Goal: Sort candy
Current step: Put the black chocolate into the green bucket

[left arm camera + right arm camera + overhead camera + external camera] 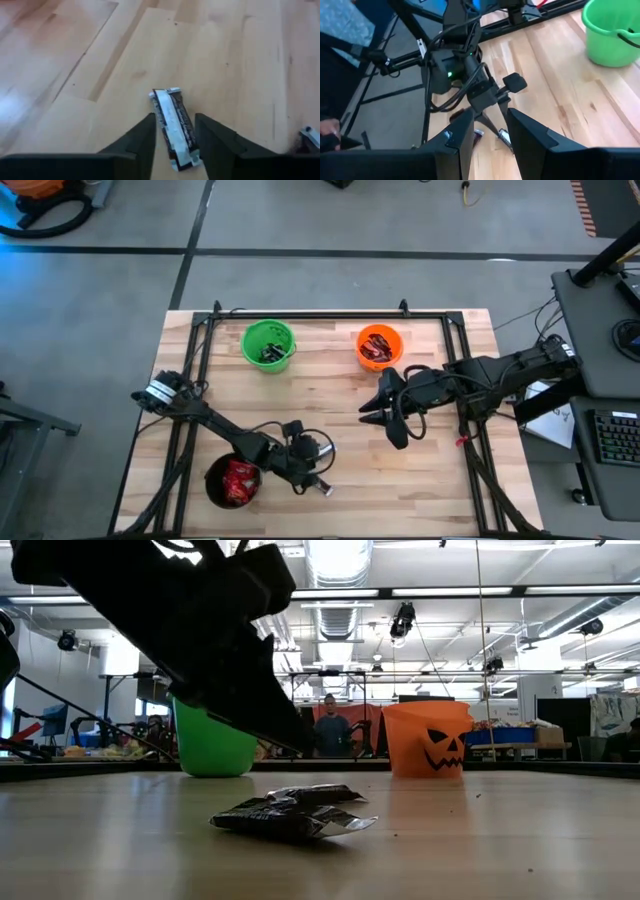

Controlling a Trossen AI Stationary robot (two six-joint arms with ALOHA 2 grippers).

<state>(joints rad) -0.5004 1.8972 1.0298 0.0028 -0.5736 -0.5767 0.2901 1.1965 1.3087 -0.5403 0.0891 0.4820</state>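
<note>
- Candy, black-silver bar [322, 489]: in the high view it is lying on the wooden table [330, 415] near the front edge, just beside the black bucket [232, 483] of red packets, under the left gripper [318, 478]. Green bucket [268, 345] and orange bucket [379, 347] are standing well apart at the far side; the right gripper [385, 418] is hanging mid-table, waiting.
- Low view: the bar [292, 813] is resting flat, its foil wrapper crumpled and its sealed ends flaring. Judged light, thin and soft; likely slippery, and likely to buckle rather than break.
- Left wrist view: the bar [174, 127] is lying lengthwise between the two dark fingers [141, 142], which are standing partly open on either side, not visibly pinching it. Best hold is judged to be across the narrow middle, where the filling gives body, not on the flat end flaps.
- Right wrist view: its own fingers [455, 137] are standing partly apart, holding nothing, looking toward the left arm and the green bucket [614, 31].
</note>
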